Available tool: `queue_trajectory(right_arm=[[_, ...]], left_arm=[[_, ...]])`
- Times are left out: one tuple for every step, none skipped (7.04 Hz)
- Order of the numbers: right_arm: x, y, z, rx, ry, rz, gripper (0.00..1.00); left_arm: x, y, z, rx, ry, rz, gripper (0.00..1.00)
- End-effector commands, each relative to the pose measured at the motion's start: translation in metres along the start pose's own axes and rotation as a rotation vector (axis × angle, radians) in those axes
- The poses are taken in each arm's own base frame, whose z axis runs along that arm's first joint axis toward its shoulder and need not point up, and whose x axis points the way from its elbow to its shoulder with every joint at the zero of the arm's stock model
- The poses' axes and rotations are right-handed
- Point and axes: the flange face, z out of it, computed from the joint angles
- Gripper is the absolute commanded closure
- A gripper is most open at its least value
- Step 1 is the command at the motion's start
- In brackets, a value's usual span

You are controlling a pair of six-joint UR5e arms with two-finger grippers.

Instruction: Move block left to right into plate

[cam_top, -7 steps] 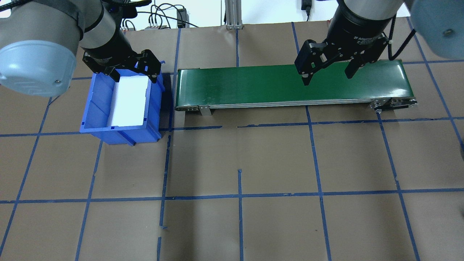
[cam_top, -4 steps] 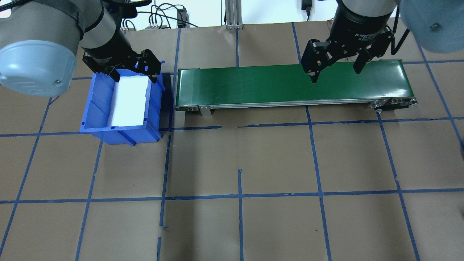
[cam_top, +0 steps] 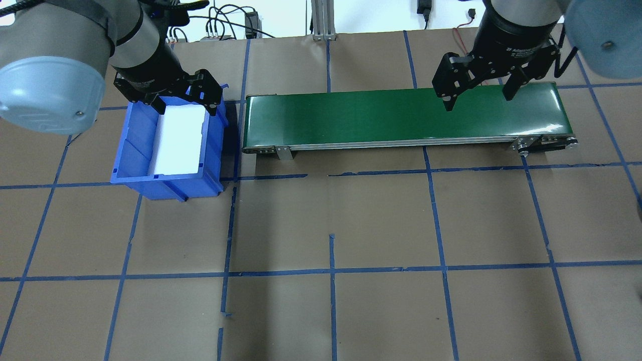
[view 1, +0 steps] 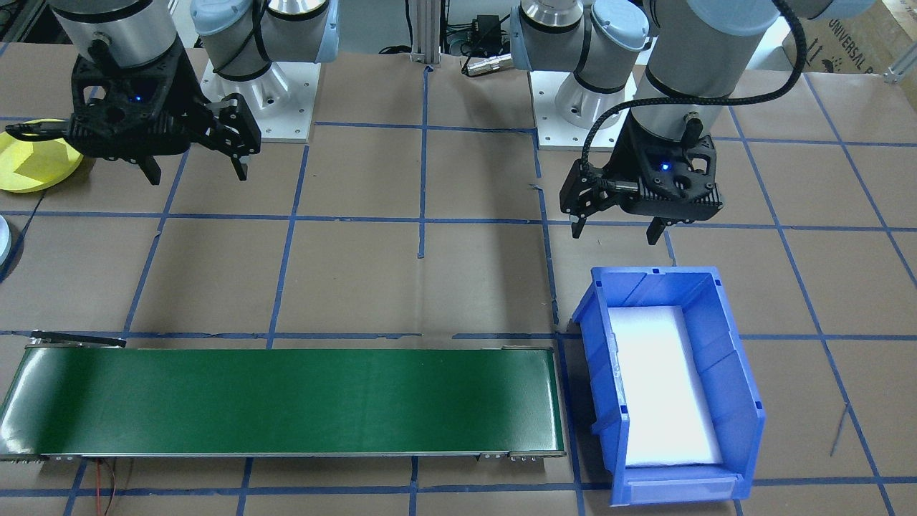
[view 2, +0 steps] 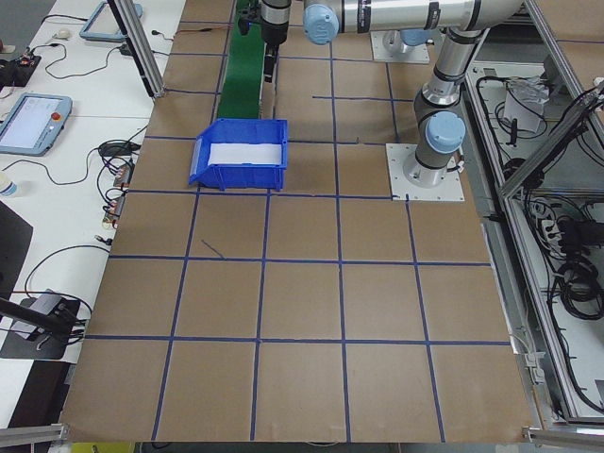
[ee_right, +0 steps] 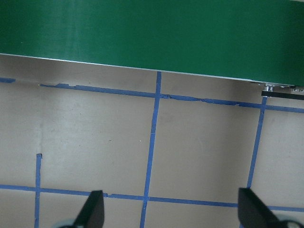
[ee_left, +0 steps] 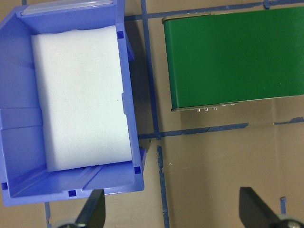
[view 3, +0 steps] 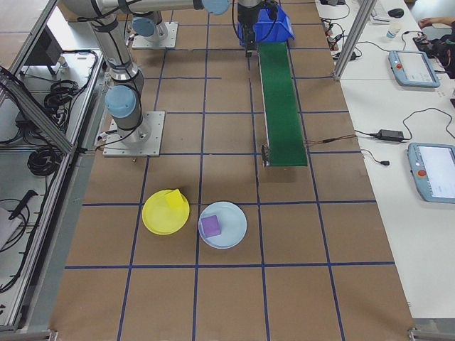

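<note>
Overhead exterior shows the right gripper [cam_top: 478,102] hanging with jaws spread wide and holding nothing, over the long green conveyor belt [cam_top: 351,120] toward its right end, bare belt running leftward from it. From the front-facing camera those jaws [view 1: 193,173] sit just beside the round yellow plastic plate [view 1: 32,161]; the right-side view shows a yellow block [view 3: 173,199] lying in that plate [view 3: 160,217], with a pale blue plate [view 3: 231,226] touching or nearly touching it and carrying a purple block [view 3: 211,226]. The left gripper [cam_top: 185,106], jaws also wide and empty, points straight down above the rear rim of the blue plastic bin [cam_top: 135,165] lined with white foam [cam_top: 178,140]. Brown paper with a blue tape grid covers the bench [cam_top: 331,225].
</note>
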Motion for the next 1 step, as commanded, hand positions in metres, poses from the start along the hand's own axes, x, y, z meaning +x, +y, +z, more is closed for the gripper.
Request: queue_trajectory(right_arm=[[0.0084, -0.0014, 0.0015, 0.001, 0.000, 0.021, 0.00]], left_arm=[[-0.0001, 0.0004, 0.0006, -0.002, 0.000, -0.001, 0.00]])
